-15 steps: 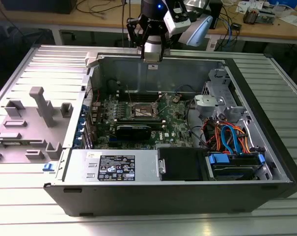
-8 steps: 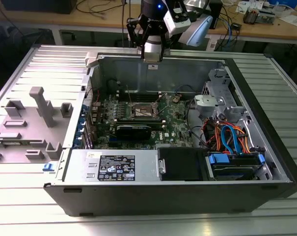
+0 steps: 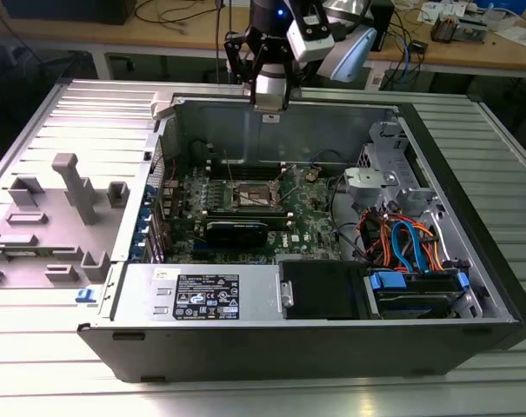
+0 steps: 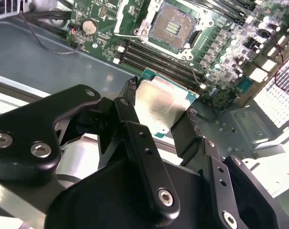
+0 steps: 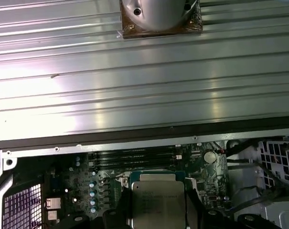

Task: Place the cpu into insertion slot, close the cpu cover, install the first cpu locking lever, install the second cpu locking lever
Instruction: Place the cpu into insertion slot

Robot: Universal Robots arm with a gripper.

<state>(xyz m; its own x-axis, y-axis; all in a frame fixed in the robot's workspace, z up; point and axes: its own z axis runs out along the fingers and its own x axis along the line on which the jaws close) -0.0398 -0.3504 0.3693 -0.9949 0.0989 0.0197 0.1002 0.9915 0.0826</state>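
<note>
In the open computer case (image 3: 332,347), the insertion slot (image 4: 172,26) lies uncovered, gold-brown. The cpu (image 4: 159,107), flat, square, dull silver-topped, is held aloft near the case's far wall, clamped by two edges between the fingers (image 4: 129,112).

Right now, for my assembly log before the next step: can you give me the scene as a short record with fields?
gripper: shut on the cpu, raised over the far wall of the computer case in the exterior view
cpu: held by its edges between the fingers, above the board, not seated
insertion slot: empty, gold-brown contact field bare
computer case: side open, lying on the ribbed metal table
</note>
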